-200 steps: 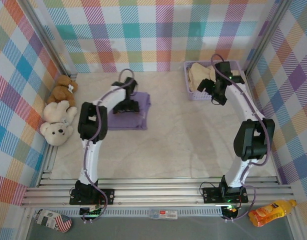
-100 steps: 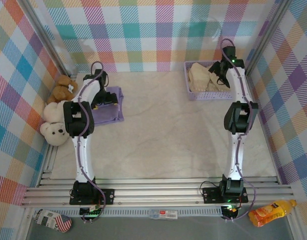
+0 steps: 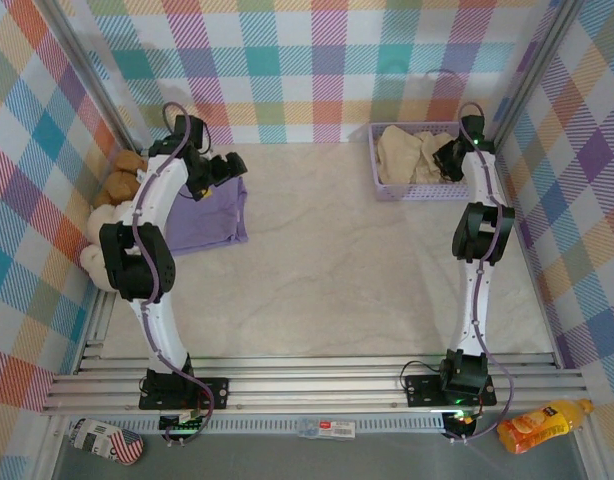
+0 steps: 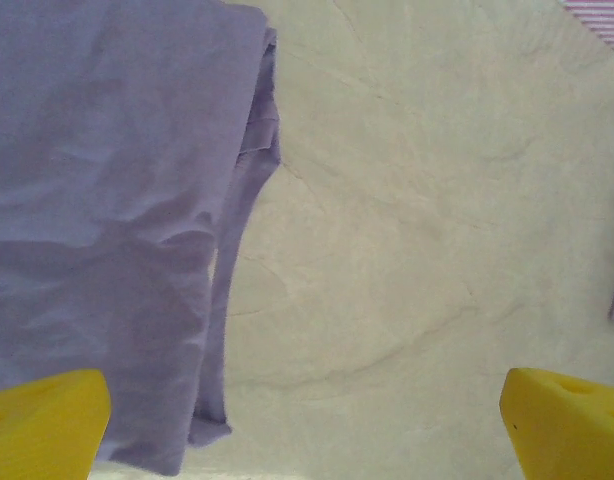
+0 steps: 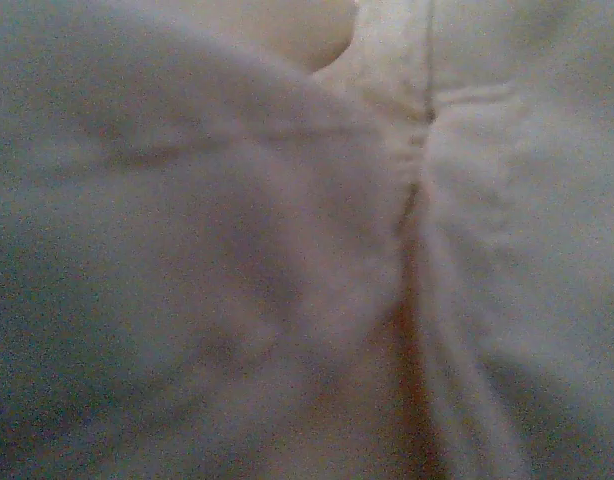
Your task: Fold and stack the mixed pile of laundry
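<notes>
The lavender-purple shirt (image 3: pixel 209 215) lies folded flat at the far left of the table; in the left wrist view the shirt (image 4: pixel 107 200) spreads over the left side, its edge hanging down. My left gripper (image 3: pixel 227 165) hovers just past the shirt's far right corner, open, with bare table between its yellow fingertips (image 4: pixel 47 420). The cream-beige garment (image 3: pixel 407 152) sits crumpled in the lavender basket (image 3: pixel 417 192). My right gripper (image 3: pixel 447 155) is down in the basket's right end, buried in that garment (image 5: pixel 237 250), shut on a bunched fold; its fingers are hidden by cloth.
A brown teddy bear (image 3: pixel 122 180) and a cream one (image 3: pixel 95 262) lie against the left wall beside the shirt. The checked walls close in on three sides. The marbled tabletop (image 3: pixel 337 270) spans the middle. An orange bottle (image 3: pixel 542 425) lies off the table's front right.
The left arm swung left and back, the purple shirt ending at the far left, and its gripper lifted off open. The right gripper dropped into the basket and shut in the cream cloth.
</notes>
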Action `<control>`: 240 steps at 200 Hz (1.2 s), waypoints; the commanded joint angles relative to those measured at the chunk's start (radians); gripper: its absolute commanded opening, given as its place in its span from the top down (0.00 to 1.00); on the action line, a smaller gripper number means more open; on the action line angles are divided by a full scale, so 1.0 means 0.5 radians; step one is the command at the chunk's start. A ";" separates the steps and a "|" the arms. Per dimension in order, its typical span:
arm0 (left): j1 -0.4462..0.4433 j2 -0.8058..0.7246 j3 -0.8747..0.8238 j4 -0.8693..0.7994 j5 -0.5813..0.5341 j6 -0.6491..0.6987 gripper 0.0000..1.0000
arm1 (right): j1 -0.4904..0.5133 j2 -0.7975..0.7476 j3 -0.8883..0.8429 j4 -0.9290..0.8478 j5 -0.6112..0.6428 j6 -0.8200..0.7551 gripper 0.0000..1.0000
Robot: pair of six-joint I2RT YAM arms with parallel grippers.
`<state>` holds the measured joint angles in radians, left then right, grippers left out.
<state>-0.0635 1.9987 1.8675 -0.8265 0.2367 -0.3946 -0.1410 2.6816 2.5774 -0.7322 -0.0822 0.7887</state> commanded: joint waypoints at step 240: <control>-0.354 -0.464 -0.599 0.447 0.205 -0.210 0.00 | 0.389 -2.569 -2.362 -0.146 -0.400 -0.507 0.56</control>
<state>-0.1799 1.8591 1.5929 -0.5537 0.3870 -0.5678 0.0593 1.4029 1.5501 -0.5644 -0.5533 0.7013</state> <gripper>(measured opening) 0.998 0.364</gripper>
